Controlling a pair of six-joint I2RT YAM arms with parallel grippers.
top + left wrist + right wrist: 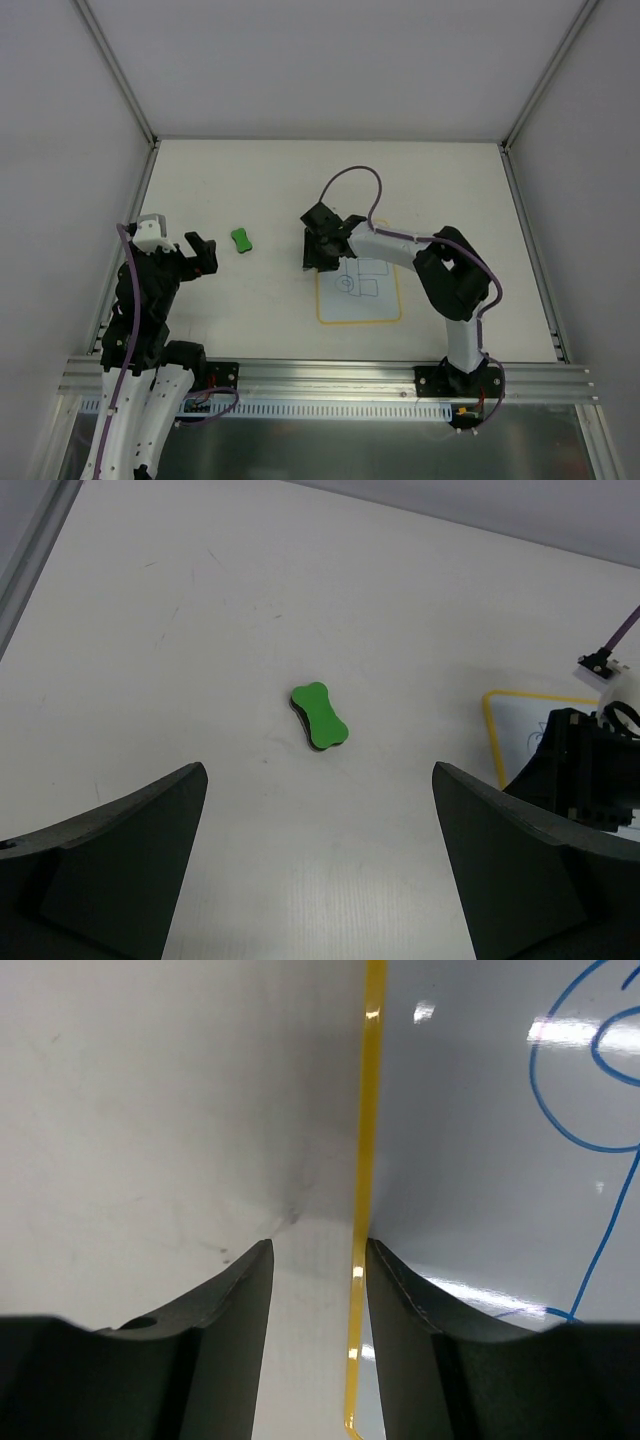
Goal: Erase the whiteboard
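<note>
Right wrist view: the whiteboard [480, 1160], glossy white with a thin yellow border [368, 1110] and a blue line drawing [347, 283], lay flat on the matte white bench [250, 180]. The right gripper [318, 1250] had its fingers slightly parted astride that border. The left gripper [320, 775] had its fingers spread wide before a green bone-shaped eraser [320, 716]

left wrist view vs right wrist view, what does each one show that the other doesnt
Only the left wrist view shows the green eraser, lying on the table ahead of the left gripper, whose fingers stand wide apart. Only the right wrist view shows the blue drawing close up, and the right gripper with its fingers a narrow gap apart at the board's edge. Both show the whiteboard with its yellow border, and the white table.
</note>
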